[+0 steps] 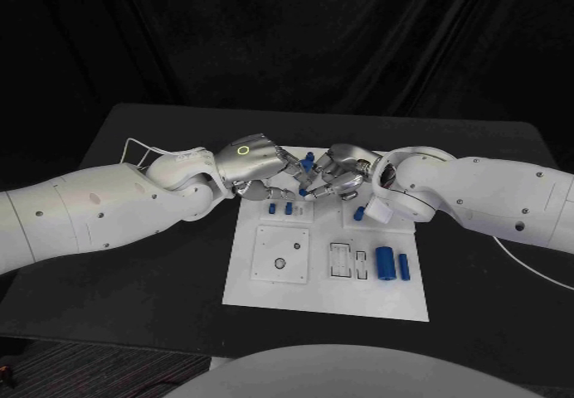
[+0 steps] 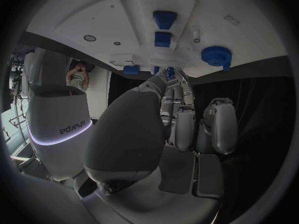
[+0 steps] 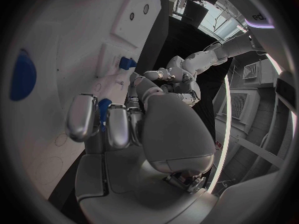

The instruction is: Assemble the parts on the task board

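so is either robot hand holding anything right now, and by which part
The right robot hand seems to pinch a small blue part at its lower end. Whether the left robot hand holds anything cannot be told.

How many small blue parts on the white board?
7 blue parts: two near right, two by the left hand, one by the right hand, two between the hands; more possibly hidden.

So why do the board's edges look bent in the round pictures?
Fisheye lenses: in the left wrist view the board edge curves, and likewise in the right wrist view; in the head view its edges run straight, bright against the dark table.
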`<control>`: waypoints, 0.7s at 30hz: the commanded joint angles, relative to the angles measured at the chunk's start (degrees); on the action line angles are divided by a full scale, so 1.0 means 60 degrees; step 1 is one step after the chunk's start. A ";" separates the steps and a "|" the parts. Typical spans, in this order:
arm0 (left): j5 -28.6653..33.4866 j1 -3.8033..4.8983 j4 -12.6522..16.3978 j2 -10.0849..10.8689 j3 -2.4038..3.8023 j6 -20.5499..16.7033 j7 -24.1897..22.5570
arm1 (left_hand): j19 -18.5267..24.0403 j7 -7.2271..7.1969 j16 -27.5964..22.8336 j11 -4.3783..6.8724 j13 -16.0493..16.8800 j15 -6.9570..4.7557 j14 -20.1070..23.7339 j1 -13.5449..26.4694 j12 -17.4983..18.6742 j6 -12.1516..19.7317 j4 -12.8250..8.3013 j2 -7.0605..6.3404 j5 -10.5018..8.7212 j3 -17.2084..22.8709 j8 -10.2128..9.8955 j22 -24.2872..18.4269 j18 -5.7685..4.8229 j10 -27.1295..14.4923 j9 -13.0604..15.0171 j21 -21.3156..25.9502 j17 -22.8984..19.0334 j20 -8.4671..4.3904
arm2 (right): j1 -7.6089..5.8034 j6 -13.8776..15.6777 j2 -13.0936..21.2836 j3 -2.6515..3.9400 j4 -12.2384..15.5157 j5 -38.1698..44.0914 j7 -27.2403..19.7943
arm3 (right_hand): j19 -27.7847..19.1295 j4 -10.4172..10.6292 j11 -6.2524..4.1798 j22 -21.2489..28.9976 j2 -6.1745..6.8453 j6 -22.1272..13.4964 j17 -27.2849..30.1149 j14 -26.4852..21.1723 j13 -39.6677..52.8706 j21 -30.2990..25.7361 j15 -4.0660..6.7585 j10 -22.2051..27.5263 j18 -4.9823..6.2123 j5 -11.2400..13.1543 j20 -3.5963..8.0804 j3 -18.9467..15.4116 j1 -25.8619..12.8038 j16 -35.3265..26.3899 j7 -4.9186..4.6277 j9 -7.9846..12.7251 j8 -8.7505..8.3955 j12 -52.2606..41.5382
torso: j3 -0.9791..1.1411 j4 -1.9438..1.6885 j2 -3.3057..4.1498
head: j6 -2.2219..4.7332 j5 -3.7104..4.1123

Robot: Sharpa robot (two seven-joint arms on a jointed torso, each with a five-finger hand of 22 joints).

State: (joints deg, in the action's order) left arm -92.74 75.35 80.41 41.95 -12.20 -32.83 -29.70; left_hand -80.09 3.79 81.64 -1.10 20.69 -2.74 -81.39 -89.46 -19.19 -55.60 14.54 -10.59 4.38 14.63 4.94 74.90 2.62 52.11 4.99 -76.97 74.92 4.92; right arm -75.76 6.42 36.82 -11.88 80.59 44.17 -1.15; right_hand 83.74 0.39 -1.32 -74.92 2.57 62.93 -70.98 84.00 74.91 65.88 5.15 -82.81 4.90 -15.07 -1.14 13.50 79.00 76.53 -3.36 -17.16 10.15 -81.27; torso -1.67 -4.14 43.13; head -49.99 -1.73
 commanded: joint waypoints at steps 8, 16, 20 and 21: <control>-0.0259 -0.0044 -0.0024 -0.0069 0.0009 0.0099 -0.0082 | -0.0022 -0.0024 0.0019 0.0056 0.0765 0.0036 -0.0014 -0.0032 -0.1037 -0.0278 -0.0169 0.0131 -0.0056 -0.0353 0.0065 0.1818 0.0087 0.0552 0.0117 0.0047 0.0389 0.0084 | -0.0014 -0.0124 0.0011 0.0004 0.0035 -0.0033 0.0073 | -0.0023 0.0050 0.0039 -0.1538 -0.0006 0.0085 0.0036 0.0432 0.0054 -0.0049 -0.0065 0.0063 -0.0078 -0.0042 -0.0063 -0.0005 -0.0039 -0.0055 -0.0007 -0.0234 0.0043 0.0073 | -0.0001 -0.0009 -0.0001 | -0.0001 0.0011; -0.0767 -0.0067 -0.0093 -0.0141 0.0009 0.0034 0.0130 | 0.0079 -0.0076 -0.0046 0.0113 0.1881 0.0004 0.0088 -0.0075 -0.2081 -0.0335 -0.0226 0.0263 -0.0061 -0.0558 0.0036 0.1778 0.0112 -0.0105 0.0188 0.0193 0.0279 0.0135 | -0.0014 -0.0267 0.0011 0.0004 0.0031 -0.0034 0.0072 | -0.0025 0.0045 0.0036 -0.1536 -0.0004 0.0094 0.0046 0.0430 0.0040 -0.0056 -0.0063 0.0071 -0.0076 -0.0042 -0.0063 -0.0013 -0.0032 -0.0064 -0.0005 -0.0244 0.0052 0.0082 | -0.0006 -0.0012 -0.0001 | -0.0001 0.0003; -0.0813 -0.0076 -0.0125 -0.0174 0.0010 -0.0063 0.0145 | 0.0066 -0.0065 -0.0054 0.0102 0.1965 0.0002 0.0096 -0.0109 -0.2155 -0.0337 -0.0241 0.0291 -0.0006 -0.0546 0.0033 0.1784 0.0109 -0.0153 0.0195 0.0179 0.0266 0.0144 | -0.0014 -0.0310 0.0008 0.0004 0.0029 -0.0034 0.0069 | -0.0025 0.0045 0.0036 -0.1536 -0.0004 0.0094 0.0046 0.0430 0.0040 -0.0056 -0.0063 0.0071 -0.0076 -0.0042 -0.0063 -0.0013 -0.0032 -0.0064 -0.0005 -0.0244 0.0052 0.0082 | -0.0006 -0.0009 -0.0003 | -0.0001 0.0000; -0.0819 -0.0078 -0.0131 -0.0182 0.0010 -0.0081 0.0145 | 0.0055 -0.0063 -0.0051 0.0101 0.1974 0.0003 0.0092 -0.0123 -0.2153 -0.0336 -0.0244 0.0303 0.0016 -0.0536 0.0031 0.1788 0.0106 -0.0188 0.0197 0.0165 0.0269 0.0146 | -0.0014 -0.0318 0.0008 0.0004 0.0030 -0.0034 0.0068 | -0.0025 0.0045 0.0036 -0.1536 -0.0004 0.0094 0.0046 0.0430 0.0040 -0.0056 -0.0063 0.0071 -0.0076 -0.0042 -0.0063 -0.0013 -0.0032 -0.0064 -0.0005 -0.0244 0.0052 0.0082 | -0.0006 -0.0008 -0.0004 | -0.0001 -0.0002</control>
State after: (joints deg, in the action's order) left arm -96.19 74.98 79.62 41.03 -12.20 -32.65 -28.99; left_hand -79.79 3.27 81.64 -0.54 32.49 -2.67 -81.06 -90.22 -31.90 -57.34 13.28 -9.38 4.20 11.62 5.12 74.90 2.62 51.48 6.10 -76.05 74.92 5.63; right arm -75.77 5.56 36.84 -11.88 80.63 44.13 -1.16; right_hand 83.74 0.37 -1.11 -74.91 2.58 63.04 -70.76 84.00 74.91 65.88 5.15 -82.60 4.91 -15.03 -1.14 13.49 79.01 76.54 -3.51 -17.49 10.14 -81.04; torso -1.70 -4.20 43.12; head -49.99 -1.71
